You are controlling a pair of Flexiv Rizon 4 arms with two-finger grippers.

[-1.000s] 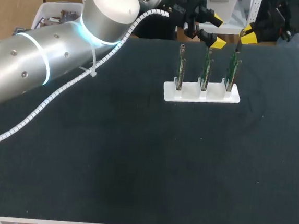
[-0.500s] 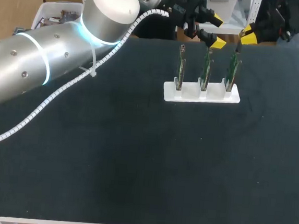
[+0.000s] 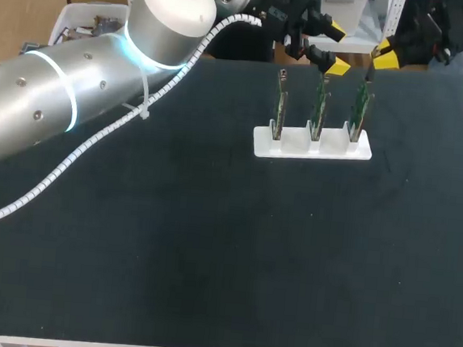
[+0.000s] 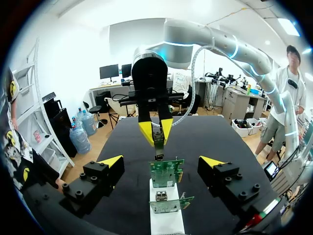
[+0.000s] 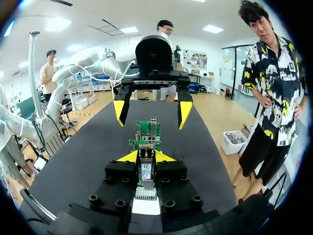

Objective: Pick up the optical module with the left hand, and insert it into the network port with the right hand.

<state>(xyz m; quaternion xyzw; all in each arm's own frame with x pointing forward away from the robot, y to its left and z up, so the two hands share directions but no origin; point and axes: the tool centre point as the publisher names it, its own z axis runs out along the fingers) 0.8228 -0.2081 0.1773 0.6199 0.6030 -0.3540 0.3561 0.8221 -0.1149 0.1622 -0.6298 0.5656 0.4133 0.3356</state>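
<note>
Slim silver optical module (image 5: pixel 145 171) w/ white label, gripped lengthwise in the R gripper (image 5: pixel 145 157) jaws, pinched from both sides, nose pointing at the row of boards. Three green circuit boards (image 3: pixel 319 108) stand upright, in a row, slotted into a white holder (image 3: pixel 311 146) near the back edge of the tabletop (image 3: pixel 209 245), a little R of centre. Small silver network port (image 4: pixel 160 196) on one board's face. Module nose is right by the top edge of the end board (image 4: pixel 166 171); contact can't be told.
</note>
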